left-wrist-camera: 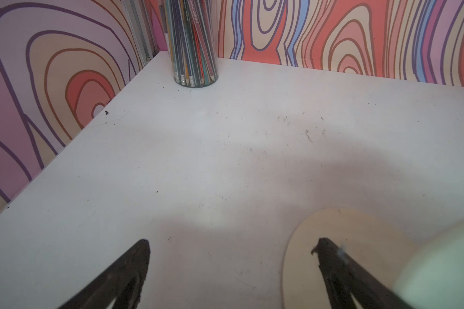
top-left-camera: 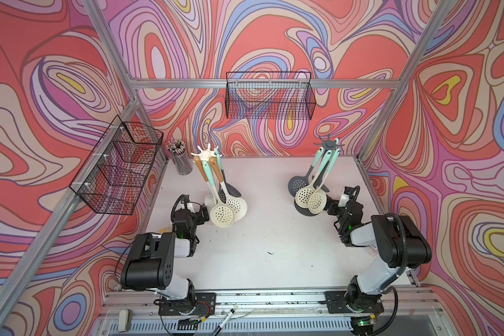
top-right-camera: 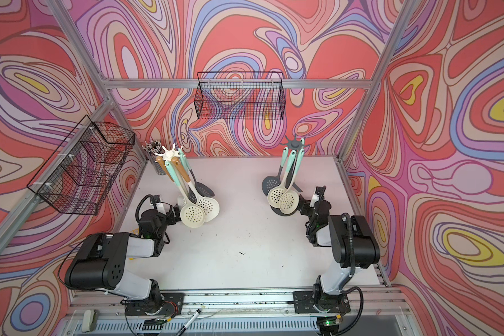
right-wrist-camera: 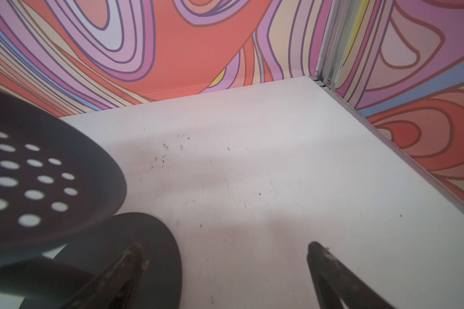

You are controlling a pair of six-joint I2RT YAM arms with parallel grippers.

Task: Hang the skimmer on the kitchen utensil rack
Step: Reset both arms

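My right hand [right-wrist-camera: 225,251] and left hand [left-wrist-camera: 232,244] are both wide open and empty, low over the bench [top-left-camera: 274,241], and the skimmer [top-left-camera: 317,200] already hangs head-down, handle nearly upright, on the grey rack [top-left-camera: 328,144], just left of my right hand, so that arm's nearer.

Swirl-patterned red, pink, purple walls [top-left-camera: 274,35]; white tabletop [top-left-camera: 274,238]; aluminium frame [top-left-camera: 186,83]; black back wire basket [top-left-camera: 269,96]; side wire basket [top-left-camera: 120,168].
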